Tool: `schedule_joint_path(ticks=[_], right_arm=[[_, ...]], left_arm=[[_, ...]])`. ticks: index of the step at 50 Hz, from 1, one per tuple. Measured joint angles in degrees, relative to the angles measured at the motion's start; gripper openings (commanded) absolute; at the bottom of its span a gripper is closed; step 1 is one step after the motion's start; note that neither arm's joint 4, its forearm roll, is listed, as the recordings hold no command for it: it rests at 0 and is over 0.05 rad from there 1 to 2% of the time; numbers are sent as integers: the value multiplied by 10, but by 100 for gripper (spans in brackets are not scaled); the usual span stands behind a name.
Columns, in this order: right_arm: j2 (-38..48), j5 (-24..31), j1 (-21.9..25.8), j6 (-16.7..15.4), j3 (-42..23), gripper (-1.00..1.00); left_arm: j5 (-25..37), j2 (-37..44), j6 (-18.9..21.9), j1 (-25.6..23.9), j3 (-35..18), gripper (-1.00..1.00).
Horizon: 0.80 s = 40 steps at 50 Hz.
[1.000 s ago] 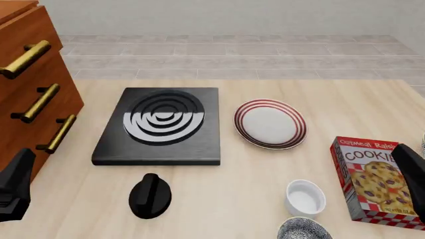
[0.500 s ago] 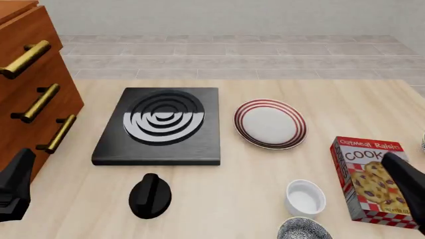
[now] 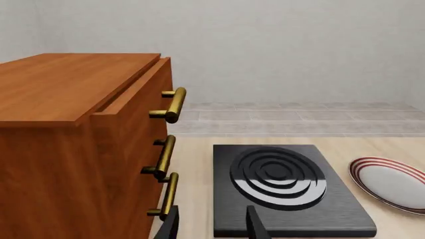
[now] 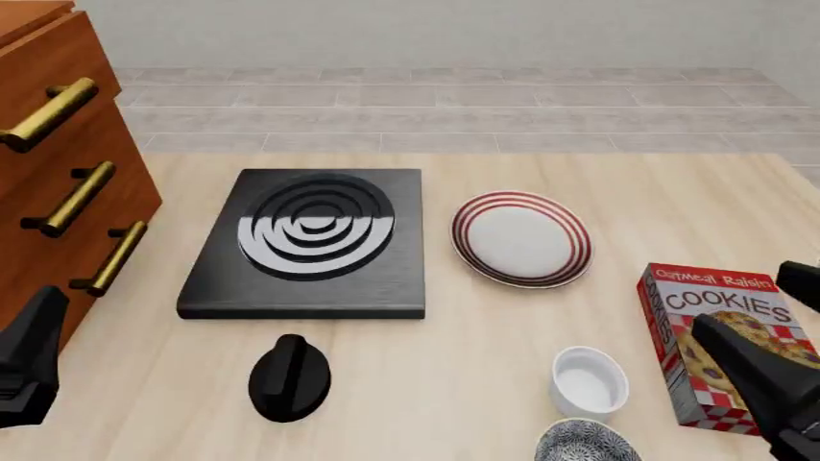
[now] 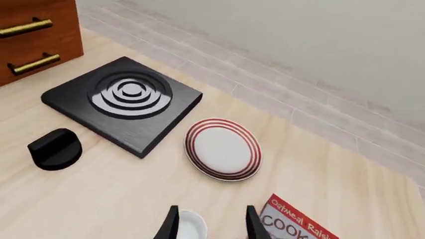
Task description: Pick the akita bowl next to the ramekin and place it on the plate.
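The speckled akita bowl (image 4: pixel 587 443) sits at the table's near edge, partly cut off by the front view, just in front of the white ramekin (image 4: pixel 590 381). The red-ringed plate (image 4: pixel 520 238) lies farther back, near the table's middle. My right gripper (image 5: pixel 210 226) is open and empty, hovering above the cookie box, with the plate (image 5: pixel 222 148) ahead of it. The bowl does not show in the right wrist view. My left gripper (image 3: pixel 214 226) is open and empty at the near left, by the cabinet.
A black stove plate (image 4: pixel 307 240) lies left of the plate, with a black knob (image 4: pixel 290 377) in front of it. A cookie box (image 4: pixel 731 346) stands right of the ramekin, under my right arm (image 4: pixel 769 389). A wooden drawer cabinet (image 4: pixel 58 182) fills the left side.
My right arm has moved left and lower over the cookie box, toward the ramekin and bowl. The left arm has not moved.
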Motion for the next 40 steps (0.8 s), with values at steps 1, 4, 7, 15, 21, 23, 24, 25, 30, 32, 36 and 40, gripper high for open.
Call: schedule_joint_path(ticks=[1, 4, 7, 15, 21, 23, 24, 25, 30, 32, 36, 40], right_arm=[[3, 0, 3, -1, 0, 100], [10, -2, 9, -6, 1, 100], [18, -4, 15, -9, 2, 100], [40, -9, 30, -13, 3, 100], [55, -14, 38, -15, 6, 100], [59, -15, 41, -16, 8, 100], [61, -15, 43, -15, 8, 100], [63, -15, 45, -15, 8, 100], [71, -14, 52, -17, 10, 100], [74, -14, 55, -19, 11, 100], [82, -11, 61, -17, 10, 100], [88, -7, 67, -17, 6, 100]], left_arm=[[0, 0, 0, 0, 0, 100], [0, 0, 0, 0, 0, 100], [0, 0, 0, 0, 0, 100], [0, 0, 0, 0, 0, 100], [0, 0, 0, 0, 0, 100], [0, 0, 0, 0, 0, 100], [0, 0, 0, 0, 0, 100], [0, 0, 0, 0, 0, 100], [0, 0, 0, 0, 0, 100], [0, 0, 0, 0, 0, 100], [0, 0, 0, 0, 0, 100], [0, 0, 0, 0, 0, 100]])
